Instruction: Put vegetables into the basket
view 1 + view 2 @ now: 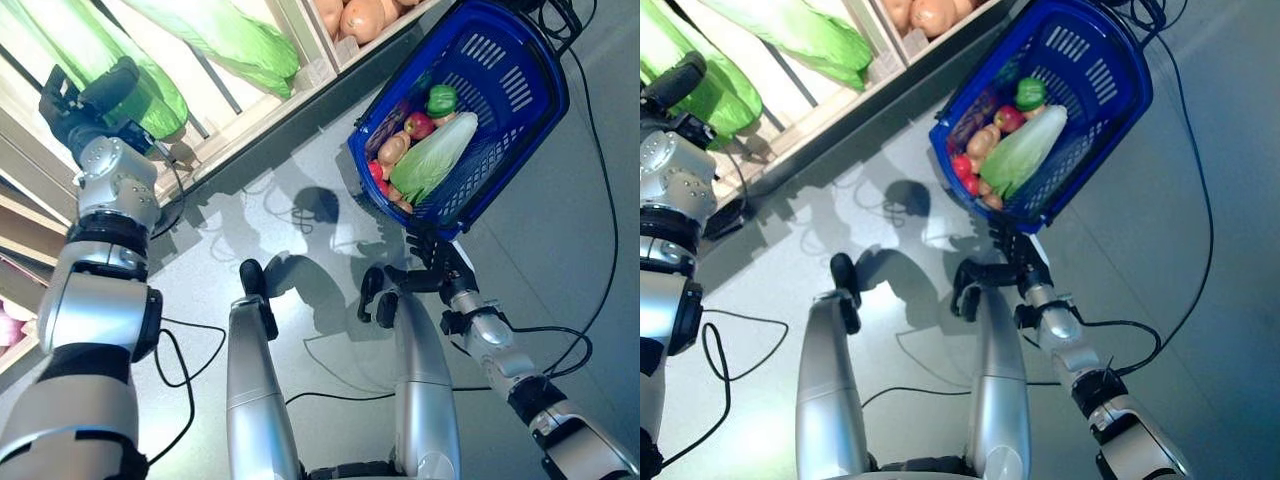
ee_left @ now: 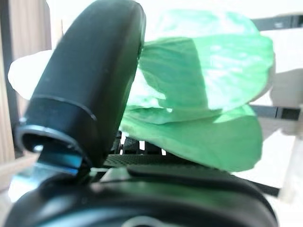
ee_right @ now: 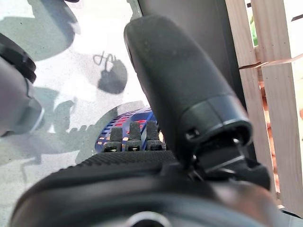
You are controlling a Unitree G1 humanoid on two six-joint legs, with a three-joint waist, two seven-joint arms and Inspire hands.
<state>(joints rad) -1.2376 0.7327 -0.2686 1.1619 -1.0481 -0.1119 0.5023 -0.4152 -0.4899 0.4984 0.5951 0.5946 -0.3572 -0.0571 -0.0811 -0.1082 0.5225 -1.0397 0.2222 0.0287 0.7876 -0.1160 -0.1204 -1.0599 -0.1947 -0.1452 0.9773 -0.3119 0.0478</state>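
- Left hand (image 1: 75, 100) is up at the pale slatted wooden crate (image 1: 262, 95), its thumb against a long green leafy cabbage (image 2: 203, 104); whether its fingers are closed on it, I cannot tell.
- Right hand (image 1: 432, 262) sits just below the blue plastic basket (image 1: 520, 60), fingers spread by the rim; its grip is unclear.
- Inside that basket: pale cabbage (image 1: 435, 158), green pepper (image 1: 441, 99), red pieces, potatoes.

Mock grocery shop, slatted wooden produce crates (image 1: 250, 110) holding cabbages (image 1: 225, 35) and potatoes (image 1: 362, 15), blue shopping basket (image 1: 510, 80)
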